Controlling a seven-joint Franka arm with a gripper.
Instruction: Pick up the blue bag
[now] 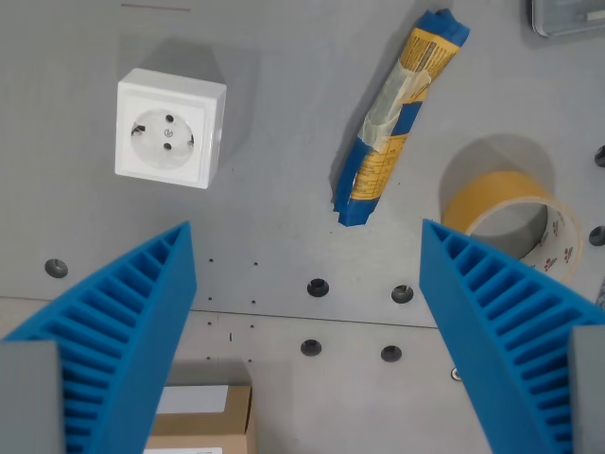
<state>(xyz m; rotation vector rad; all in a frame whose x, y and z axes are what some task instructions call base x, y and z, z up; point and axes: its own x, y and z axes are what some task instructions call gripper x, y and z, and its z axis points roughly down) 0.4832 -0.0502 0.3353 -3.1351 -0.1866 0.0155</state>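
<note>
Wrist view: the claw (307, 274) hangs released above the grey worktop (274, 123), its blue ribbed fingers (132, 322) spread wide and grasping nothing. The blue bag (397, 113), rolled and yellow-labelled, lies slanted beyond the gap, untouched. A white wall socket (170, 128) sits toward the wrist view's left; a tape roll (515, 213) toward its right.
</note>
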